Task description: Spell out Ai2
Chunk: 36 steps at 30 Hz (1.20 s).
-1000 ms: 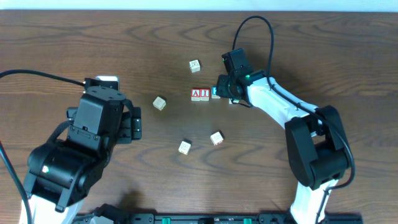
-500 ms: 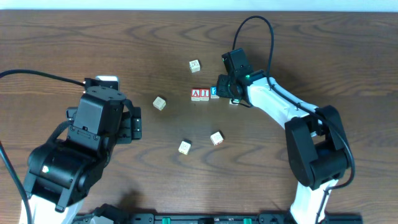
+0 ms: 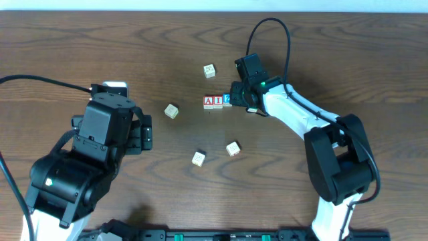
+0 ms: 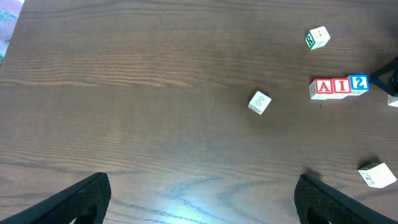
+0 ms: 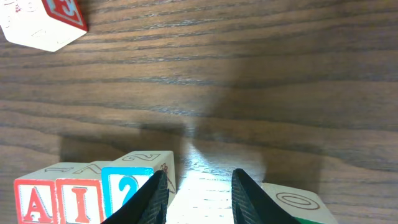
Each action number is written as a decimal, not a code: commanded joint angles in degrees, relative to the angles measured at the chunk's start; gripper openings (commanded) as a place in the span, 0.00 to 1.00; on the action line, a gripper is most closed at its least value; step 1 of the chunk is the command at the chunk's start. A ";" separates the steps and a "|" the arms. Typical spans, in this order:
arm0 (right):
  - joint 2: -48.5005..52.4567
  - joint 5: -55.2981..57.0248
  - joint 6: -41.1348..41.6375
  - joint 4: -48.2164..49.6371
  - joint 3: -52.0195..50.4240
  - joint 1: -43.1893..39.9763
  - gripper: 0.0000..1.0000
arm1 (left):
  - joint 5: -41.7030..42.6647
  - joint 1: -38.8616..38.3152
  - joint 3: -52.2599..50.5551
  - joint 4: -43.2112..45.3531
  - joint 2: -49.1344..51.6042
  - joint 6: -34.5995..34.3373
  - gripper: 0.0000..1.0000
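Three blocks stand in a row on the wood table: a red A, a red I and a blue 2, touching. They also show in the left wrist view, with the 2 at the right end, and in the right wrist view, again with the 2 at the right end. My right gripper is just right of the 2. Its jaws are apart with nothing between them, and the left finger touches the 2 block's side. My left gripper is open and empty, far to the left.
Loose blocks lie about: one behind the row, one to the left, two nearer the front. A block with an O sits by my right finger. A red-lettered block lies further off.
My right gripper has moved left, sliding the 2 block up against the I block. The row has shifted slightly left. The left arm has not moved.
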 commanded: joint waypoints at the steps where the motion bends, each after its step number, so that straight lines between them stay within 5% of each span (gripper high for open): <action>1: 0.57 4.26 0.50 0.31 0.79 0.33 0.34 | -1.22 0.02 0.74 -0.11 0.07 -0.44 0.95; 8: -2.67 7.56 -4.13 -0.68 4.20 -2.16 0.61 | -4.02 0.02 0.31 -0.09 0.70 -0.42 0.95; 9: -3.87 7.56 -4.85 -2.27 5.38 -2.71 0.68 | -4.07 0.04 0.00 -0.02 0.98 -0.42 0.96; 11: -6.88 7.56 -6.10 -6.32 7.74 -3.74 0.98 | -4.07 0.04 -0.74 0.33 1.79 -0.46 0.95; 24: -35.56 7.21 -18.14 -26.23 10.32 -5.55 0.99 | -3.50 0.00 0.33 0.96 0.72 3.39 0.96; 36: -64.65 4.48 -30.40 -34.86 10.32 -0.98 0.99 | 10.10 0.02 13.92 -3.28 -12.81 14.45 0.95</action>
